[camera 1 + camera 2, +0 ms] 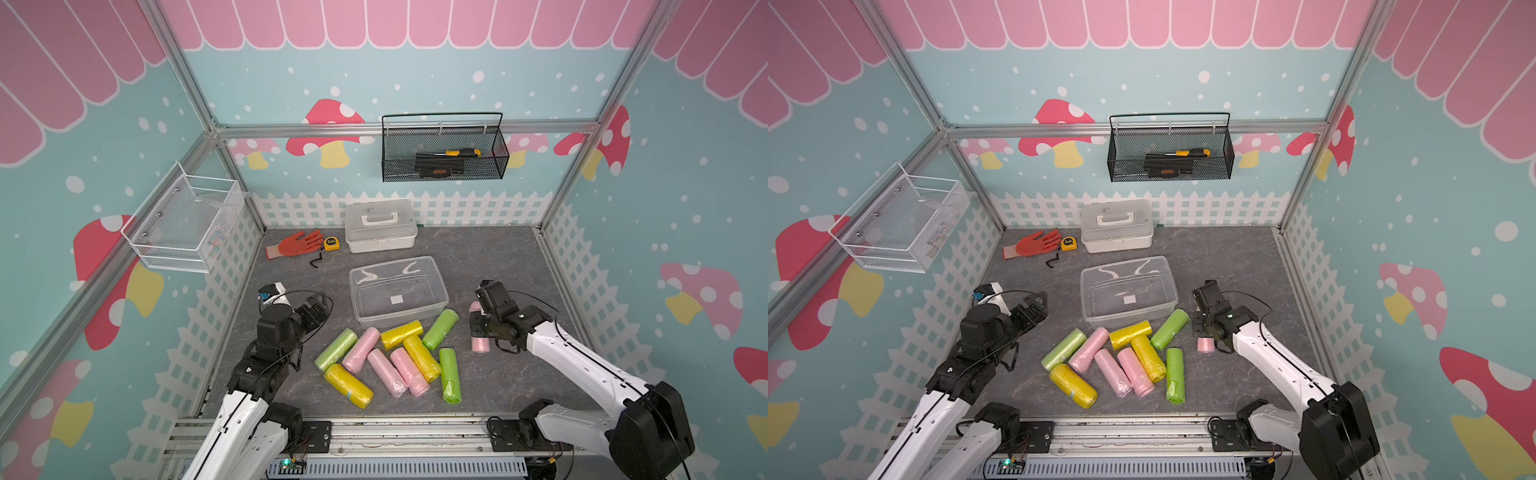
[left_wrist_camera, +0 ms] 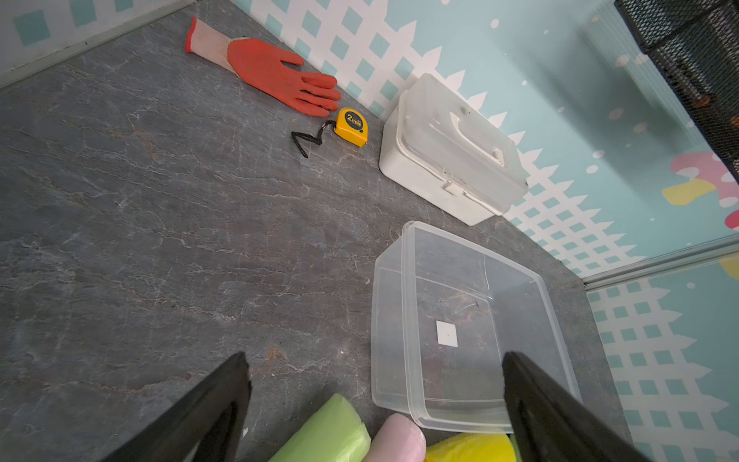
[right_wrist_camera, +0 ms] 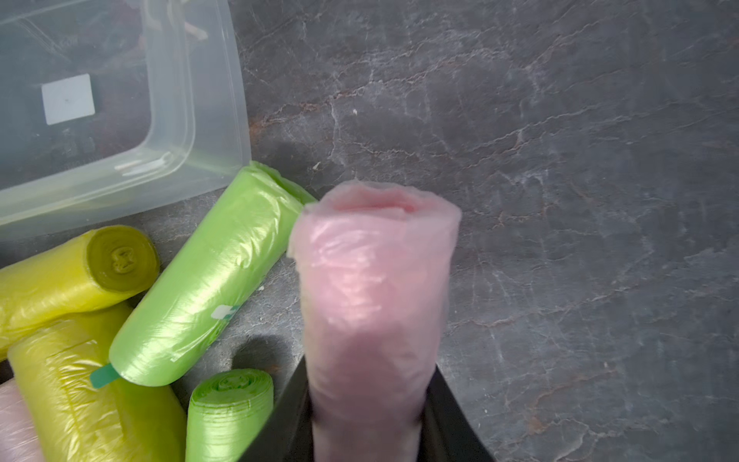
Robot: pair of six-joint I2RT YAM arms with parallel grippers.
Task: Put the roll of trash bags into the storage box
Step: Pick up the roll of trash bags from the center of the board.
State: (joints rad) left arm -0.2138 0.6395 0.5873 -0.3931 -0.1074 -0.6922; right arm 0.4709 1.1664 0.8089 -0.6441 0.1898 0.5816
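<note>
right gripper angled down, pinching pink roll

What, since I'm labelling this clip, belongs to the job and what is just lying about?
Job: pink roll, held in right gripper; storage box; loose rolls.
Lying about: glove; tape measure; white case; black basket; white basket.
</note>
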